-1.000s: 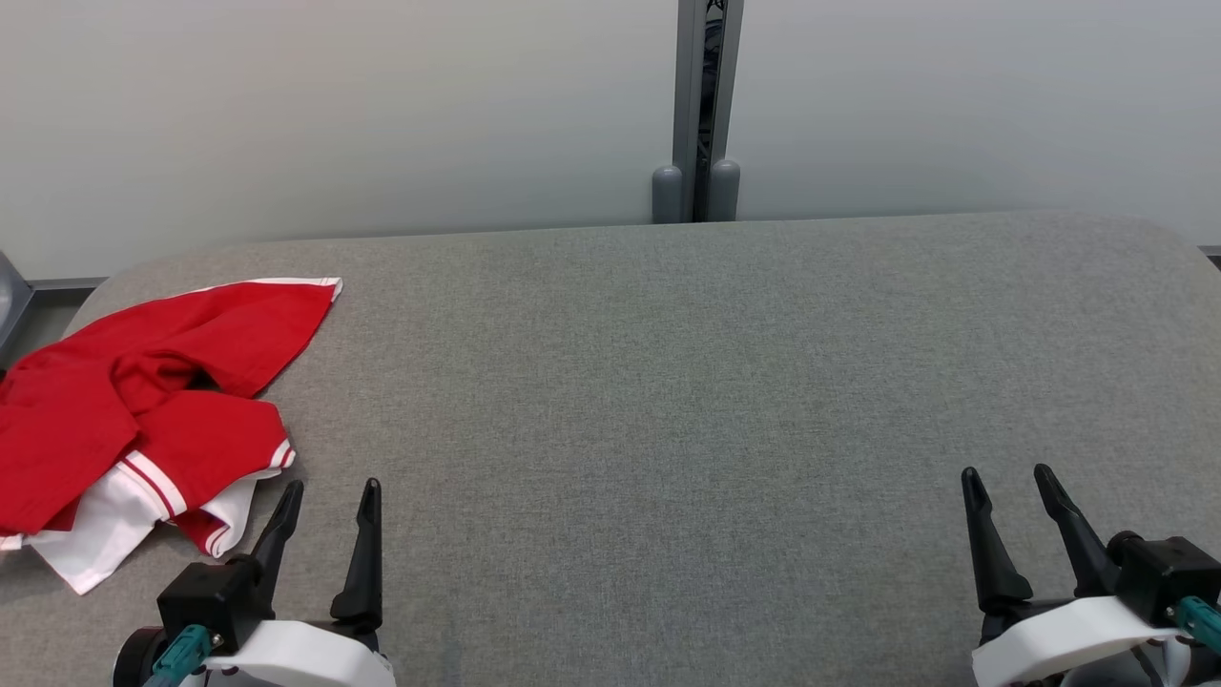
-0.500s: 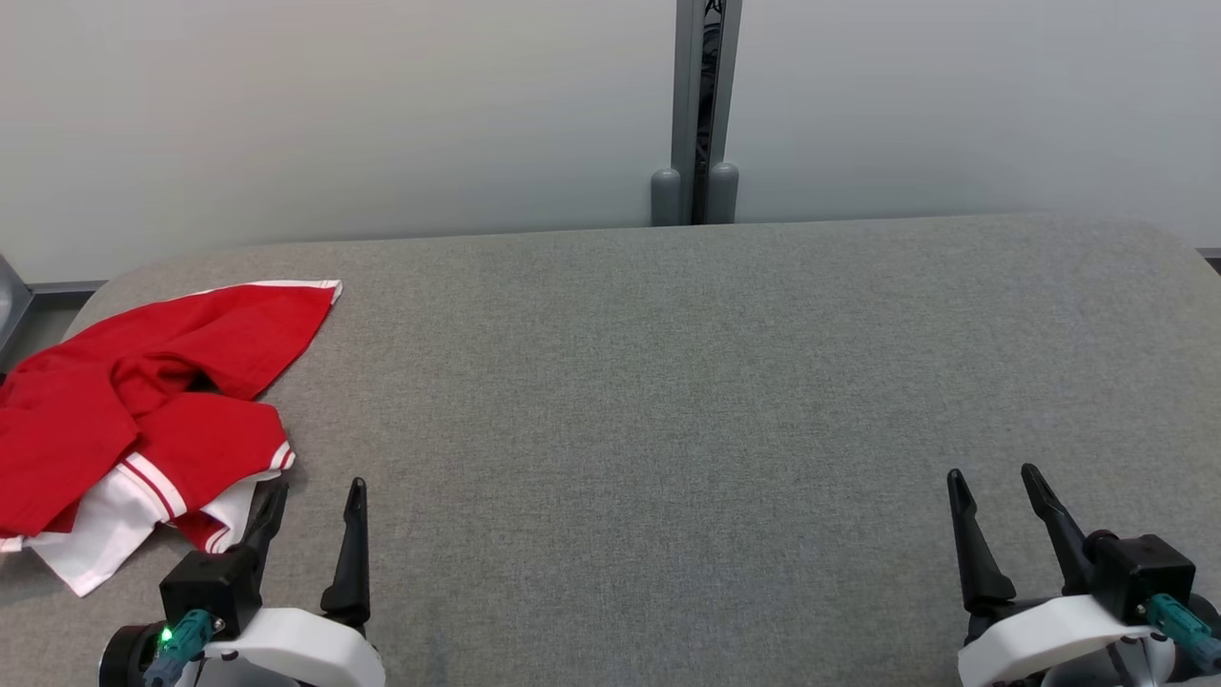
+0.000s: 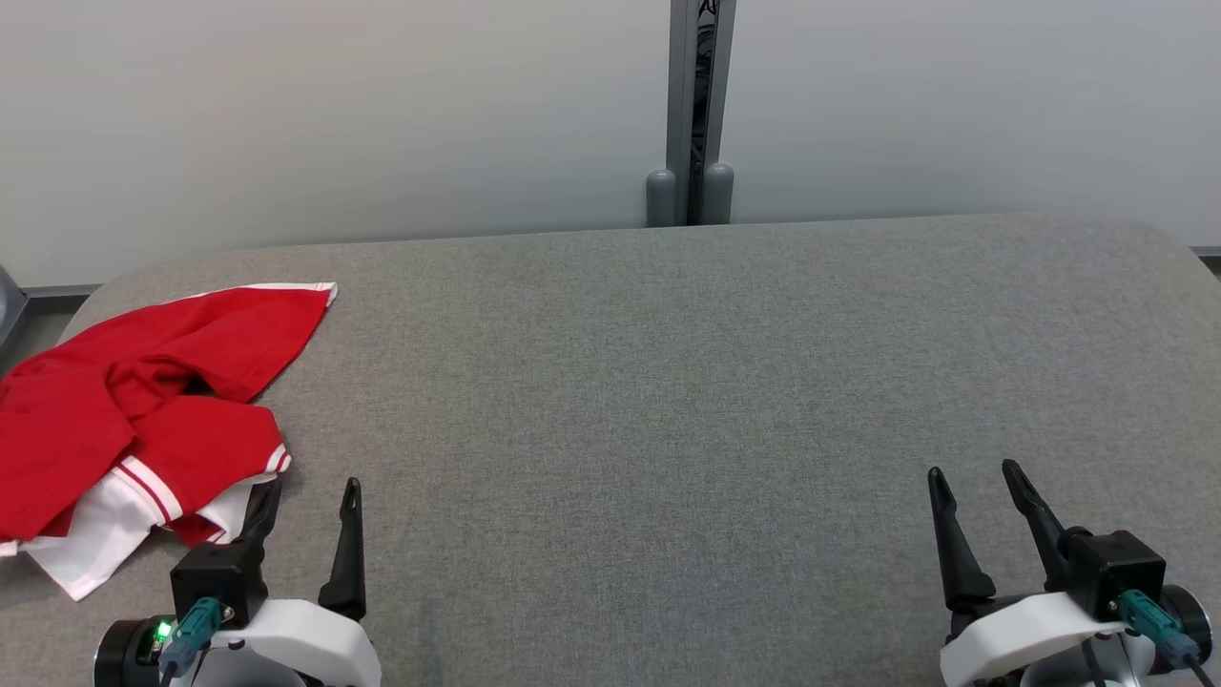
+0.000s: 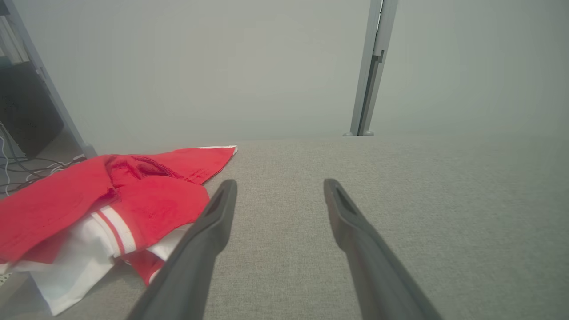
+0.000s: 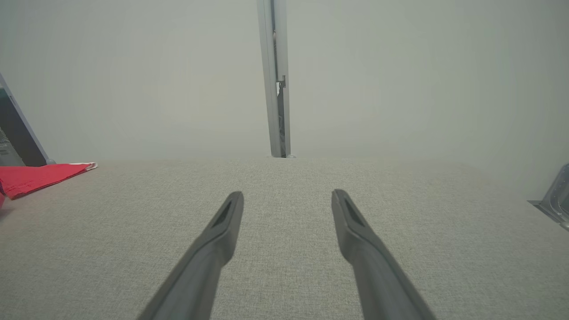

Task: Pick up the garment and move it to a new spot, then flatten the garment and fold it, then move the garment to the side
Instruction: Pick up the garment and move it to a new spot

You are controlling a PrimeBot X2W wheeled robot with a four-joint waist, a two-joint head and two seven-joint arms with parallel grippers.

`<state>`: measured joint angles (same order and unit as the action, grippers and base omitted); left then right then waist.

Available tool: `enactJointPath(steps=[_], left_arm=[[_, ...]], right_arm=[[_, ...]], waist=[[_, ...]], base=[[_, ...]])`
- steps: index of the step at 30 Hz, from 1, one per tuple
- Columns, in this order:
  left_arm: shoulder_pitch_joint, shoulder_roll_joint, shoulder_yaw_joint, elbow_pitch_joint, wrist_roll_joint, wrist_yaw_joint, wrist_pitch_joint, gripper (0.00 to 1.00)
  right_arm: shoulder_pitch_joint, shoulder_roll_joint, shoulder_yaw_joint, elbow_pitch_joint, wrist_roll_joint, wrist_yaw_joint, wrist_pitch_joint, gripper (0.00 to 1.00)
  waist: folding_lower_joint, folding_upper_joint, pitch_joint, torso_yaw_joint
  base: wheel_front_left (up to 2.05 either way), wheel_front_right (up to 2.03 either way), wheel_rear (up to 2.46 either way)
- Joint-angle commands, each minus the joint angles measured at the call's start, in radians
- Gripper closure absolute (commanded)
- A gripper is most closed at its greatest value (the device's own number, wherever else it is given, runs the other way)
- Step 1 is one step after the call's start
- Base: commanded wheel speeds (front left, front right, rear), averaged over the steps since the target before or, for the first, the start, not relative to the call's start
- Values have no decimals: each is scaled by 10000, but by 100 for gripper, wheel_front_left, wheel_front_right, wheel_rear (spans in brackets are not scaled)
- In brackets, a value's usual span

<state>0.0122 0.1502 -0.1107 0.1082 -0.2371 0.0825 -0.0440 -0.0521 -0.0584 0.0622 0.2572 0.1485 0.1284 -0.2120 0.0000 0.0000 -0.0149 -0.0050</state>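
The grey fabric worktop [image 3: 668,382] runs wide, its far edge against a pale wall [image 3: 334,114] split by a grey upright post [image 3: 689,105], and its two far corners are rounded. From the middle to the right edge the cloth surface lies bare, so the broad centre and the right half are open room. The left edge is the crowded side. Beyond it the left wrist view shows a dark panel and loose cables [image 4: 26,164] below the worktop's level, and the right wrist view shows a grey metal part [image 5: 553,198] past the right edge. The left pincer [image 3: 310,489] sits low near the front edge towards the left, with its two dark fingers spread well apart and nothing between them. Its outer fingertip lies at the near hem of the garment [image 3: 143,401]. In the left wrist view that finger crosses in front of the white cloth, but I cannot tell whether it touches. The right pincer [image 3: 974,472] sits near the front edge towards the right, fingers likewise apart and empty over bare fabric, well away from the garment. The garment is a red top with white panels and red-and-white striped trim. It is crumpled in a loose heap along the left edge, from near the far left corner towards the front. One red flap with a white hem points towards the worktop's middle, and white cloth spills out under the red folds at the near side.
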Motion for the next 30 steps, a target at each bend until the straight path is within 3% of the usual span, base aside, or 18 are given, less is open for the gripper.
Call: enactJointPath(steps=[1, 18, 30], left_arm=[[-186, 54, 56, 25, 105, 72, 11, 0], [-227, 18, -116, 45, -89, 197, 42, 0], [-409, 38, -122, 154, -211, 262, -34, 0]], right_arm=[[-119, -5, -35, 22, -140, 43, -87, 0], [-17, 15, -160, -13, 112, 34, -68, 0], [112, 17, 50, -176, 223, 34, -49, 0]], waist=[[0, 0, -4, -1], [0, 0, -27, 231], [0, 0, -152, 2058]], base=[[0, 0, 0], [0, 0, 0], [0, 0, 0]])
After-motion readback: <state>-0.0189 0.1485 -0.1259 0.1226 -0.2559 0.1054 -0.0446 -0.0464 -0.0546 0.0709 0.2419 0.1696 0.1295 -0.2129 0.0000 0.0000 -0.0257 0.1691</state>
